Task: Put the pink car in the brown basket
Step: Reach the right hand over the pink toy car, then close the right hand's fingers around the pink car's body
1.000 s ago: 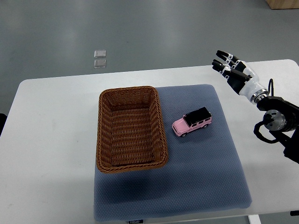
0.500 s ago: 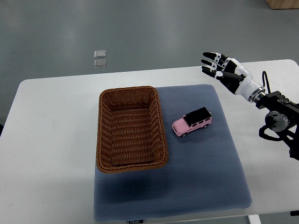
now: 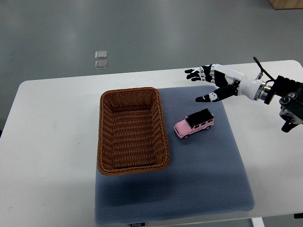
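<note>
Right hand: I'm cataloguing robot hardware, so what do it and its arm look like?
The right hand has a white shell with black fingers banded white at the joints. A silver wrist ring joins it to a black forearm, with a thin black cable looping above.

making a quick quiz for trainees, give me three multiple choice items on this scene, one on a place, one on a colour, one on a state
1. Where does the pink car stand?
A. inside the basket
B. on the blue mat, right of the basket
C. on the bare white table

2. What colour is the car's roof?
A. black
B. white
C. yellow

3. What is the right hand doing?
A. clamped on the car
B. resting in the basket
C. open, fingers spread, holding nothing

Answers:
1. B, the car sits on the blue mat just beside the right wall of the brown basket, which is empty.
2. A, the roof is black above the pink body.
3. C, the hand is spread over the mat's far edge, apart from the car.
</note>
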Controlling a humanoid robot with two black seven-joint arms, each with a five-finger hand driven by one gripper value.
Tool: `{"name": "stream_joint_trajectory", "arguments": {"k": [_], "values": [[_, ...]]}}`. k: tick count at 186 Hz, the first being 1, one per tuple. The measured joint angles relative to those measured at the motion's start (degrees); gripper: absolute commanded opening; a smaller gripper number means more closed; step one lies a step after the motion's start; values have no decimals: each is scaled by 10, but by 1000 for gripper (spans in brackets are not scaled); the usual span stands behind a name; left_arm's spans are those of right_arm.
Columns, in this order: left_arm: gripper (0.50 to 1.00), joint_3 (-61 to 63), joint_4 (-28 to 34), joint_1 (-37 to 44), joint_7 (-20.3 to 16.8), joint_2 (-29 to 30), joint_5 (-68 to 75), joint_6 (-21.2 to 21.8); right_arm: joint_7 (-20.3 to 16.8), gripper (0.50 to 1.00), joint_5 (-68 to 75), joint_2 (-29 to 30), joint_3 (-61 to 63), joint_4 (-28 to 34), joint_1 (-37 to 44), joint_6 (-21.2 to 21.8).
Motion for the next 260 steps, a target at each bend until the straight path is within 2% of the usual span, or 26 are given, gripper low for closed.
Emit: {"name": "stream_joint_trajectory", "arguments": {"k": [44, 97, 112, 147, 198, 218, 238, 240, 242, 246, 247, 248, 249, 251, 260], "values": [[1000, 0, 0, 0, 0, 0, 0, 0, 0, 901, -157, -11, -33, 27, -1, -82], [1000, 1, 0, 0, 1, 0, 0, 0, 0, 899, -173, -29, -131, 39, 2, -176], [1000, 1, 0, 0, 1, 0, 0, 0, 0, 885, -174, -29, -147, 39, 2, -199], [1000, 2, 0, 0, 2, 0, 0, 0, 0, 801, -175, -28, -155, 39, 2, -213], [1000, 2, 0, 0, 2, 0, 0, 0, 0, 789, -175, -28, -156, 36, 1, -213], [1000, 2, 0, 0, 2, 0, 0, 0, 0, 744, -176, -28, -157, 36, 0, -213], [1000, 2, 0, 0, 2, 0, 0, 0, 0, 633, -176, -29, -157, 36, 1, -213], [1000, 2, 0, 0, 2, 0, 0, 0, 0, 603, -176, -29, -157, 36, 1, -213], [1000, 2, 0, 0, 2, 0, 0, 0, 0, 603, -176, -29, -157, 36, 1, -213], [1000, 2, 0, 0, 2, 0, 0, 0, 0, 568, -176, -29, -157, 35, 1, -213], [1000, 2, 0, 0, 2, 0, 0, 0, 0, 546, -176, -29, -157, 35, 1, -213], [1000, 2, 0, 0, 2, 0, 0, 0, 0, 545, -176, -29, -157, 35, 1, -213], [1000, 2, 0, 0, 2, 0, 0, 0, 0, 517, -176, -29, -157, 35, 1, -213], [1000, 2, 0, 0, 2, 0, 0, 0, 0, 500, -176, -29, -157, 35, 1, -213], [1000, 2, 0, 0, 2, 0, 0, 0, 0, 500, -176, -29, -157, 35, 2, -213]]}}
